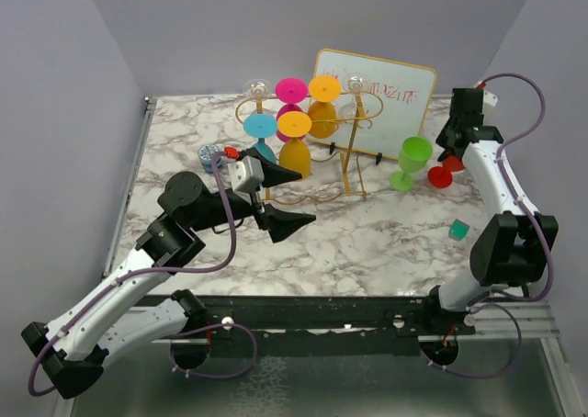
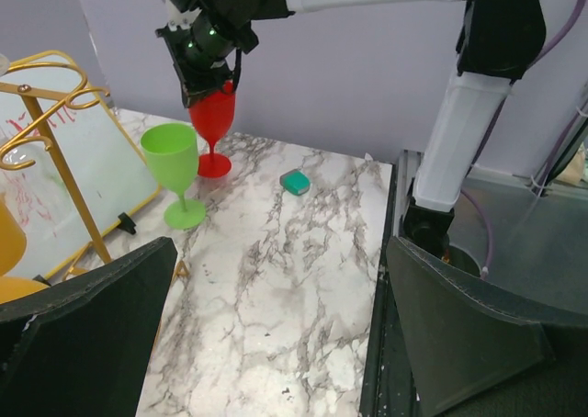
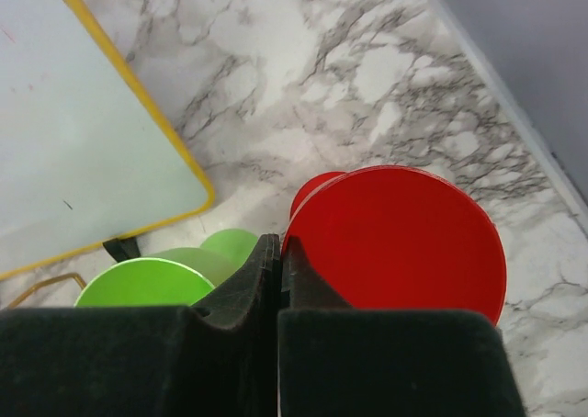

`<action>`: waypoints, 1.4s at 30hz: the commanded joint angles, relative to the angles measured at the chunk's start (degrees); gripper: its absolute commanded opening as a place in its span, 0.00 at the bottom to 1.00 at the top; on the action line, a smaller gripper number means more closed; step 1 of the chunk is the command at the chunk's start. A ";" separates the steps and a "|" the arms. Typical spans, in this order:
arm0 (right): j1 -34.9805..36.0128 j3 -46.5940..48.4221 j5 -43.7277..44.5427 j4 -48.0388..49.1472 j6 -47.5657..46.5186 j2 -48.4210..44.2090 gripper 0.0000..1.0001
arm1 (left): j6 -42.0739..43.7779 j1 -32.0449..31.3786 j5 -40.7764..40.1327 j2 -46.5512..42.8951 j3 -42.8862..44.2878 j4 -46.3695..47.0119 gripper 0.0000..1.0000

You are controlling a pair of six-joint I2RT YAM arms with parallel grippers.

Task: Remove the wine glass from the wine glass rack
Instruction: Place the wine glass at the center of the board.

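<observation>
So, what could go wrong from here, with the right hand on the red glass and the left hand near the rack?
1. The right hand pinches only the rim of the red glass, and the green glass stands close beside it. A tilt on release might topple both.
2. The open left hand hovers near the wine glass rack, where the hanging glasses crowd together. Reaching in could knock a neighbour or shove the thin wire stand.
</observation>
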 commanded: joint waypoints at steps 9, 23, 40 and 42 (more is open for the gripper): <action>0.23 5.28 -4.26 -2.42 -0.16 8.84 0.00 | 1.49 0.17 -2.34 -1.67 -0.21 -2.24 0.99; 0.24 4.96 -4.81 -3.81 -1.82 8.62 0.21 | 1.03 0.11 -2.07 -0.99 -0.15 -2.22 0.99; 0.22 8.85 -5.97 -6.94 -3.20 5.10 0.41 | 0.50 0.09 -3.22 -0.56 1.24 -4.10 0.99; 0.22 8.56 -7.85 -6.95 -2.80 3.19 0.42 | 0.52 0.10 -3.48 -0.75 1.79 -5.01 0.99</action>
